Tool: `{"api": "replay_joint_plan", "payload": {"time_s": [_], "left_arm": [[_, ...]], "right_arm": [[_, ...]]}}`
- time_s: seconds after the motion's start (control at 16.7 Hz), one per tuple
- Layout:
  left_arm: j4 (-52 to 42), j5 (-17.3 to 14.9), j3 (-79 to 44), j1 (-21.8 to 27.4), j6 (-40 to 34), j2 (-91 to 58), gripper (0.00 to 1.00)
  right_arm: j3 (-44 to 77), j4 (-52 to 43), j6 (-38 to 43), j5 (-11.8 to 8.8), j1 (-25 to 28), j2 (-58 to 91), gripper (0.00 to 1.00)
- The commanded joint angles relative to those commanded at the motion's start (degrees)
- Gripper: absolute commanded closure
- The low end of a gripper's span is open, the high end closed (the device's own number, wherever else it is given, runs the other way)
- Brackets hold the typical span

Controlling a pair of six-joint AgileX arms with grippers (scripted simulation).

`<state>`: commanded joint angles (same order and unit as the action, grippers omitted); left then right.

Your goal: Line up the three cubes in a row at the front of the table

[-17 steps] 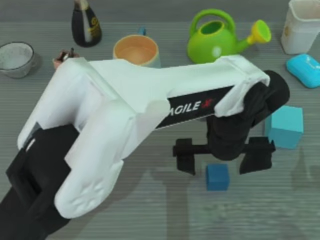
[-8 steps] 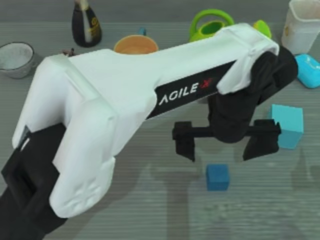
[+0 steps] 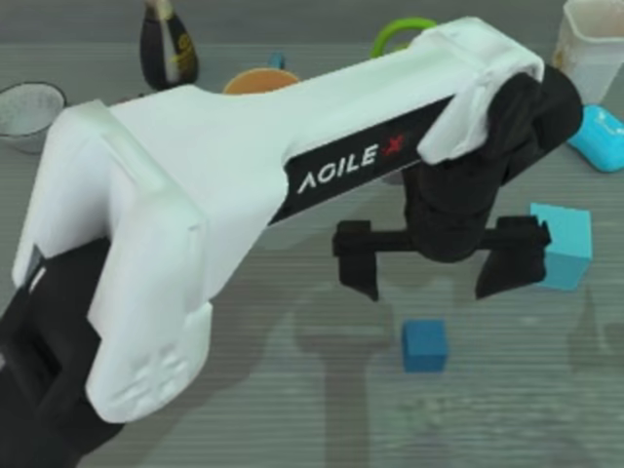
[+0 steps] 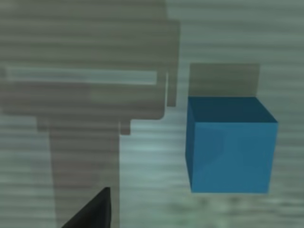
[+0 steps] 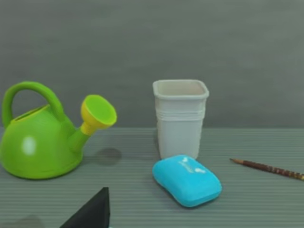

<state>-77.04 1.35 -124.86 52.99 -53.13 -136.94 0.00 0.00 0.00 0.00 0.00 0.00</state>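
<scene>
Grey striped table [image 3: 292, 409] — 2 cubes [image 3: 425, 345], soap [image 3: 600, 136], cup [image 3: 588, 34].

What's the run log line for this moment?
left gripper: open, above table | dark blue cube: free, at front | turquoise cube: right | right arm: out of view

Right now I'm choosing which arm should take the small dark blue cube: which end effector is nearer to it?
Left. The left end effector hangs open just behind the small dark blue cube; the right end effector is out of the top view.
</scene>
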Motion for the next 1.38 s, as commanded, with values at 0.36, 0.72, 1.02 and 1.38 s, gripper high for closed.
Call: {"api": "replay_joint_plan", "payload": {"time_s": [0.36,0.72,1.02,1.38], "left_arm": [[2.8,-0.3,7.3,-10.7,15.5,4.1,0.0],[7.7,-0.8,21.0,-28.9,44.7,11.3,0.0],[12.0,-1.2,31.5,-42.7,65.9,17.8,0.0],[14.0,-1.4,35.5,-48.1,72.6,20.7,0.0]], "right_arm": [[0.0,0.0,0.0,0.0,0.0,0.0,0.0],[0.0,0.0,0.0,0.0,0.0,0.0,0.0],[0.0,0.0,0.0,0.0,0.0,0.0,0.0],[0.0,0.0,0.0,0.0,0.0,0.0,0.0]]}}
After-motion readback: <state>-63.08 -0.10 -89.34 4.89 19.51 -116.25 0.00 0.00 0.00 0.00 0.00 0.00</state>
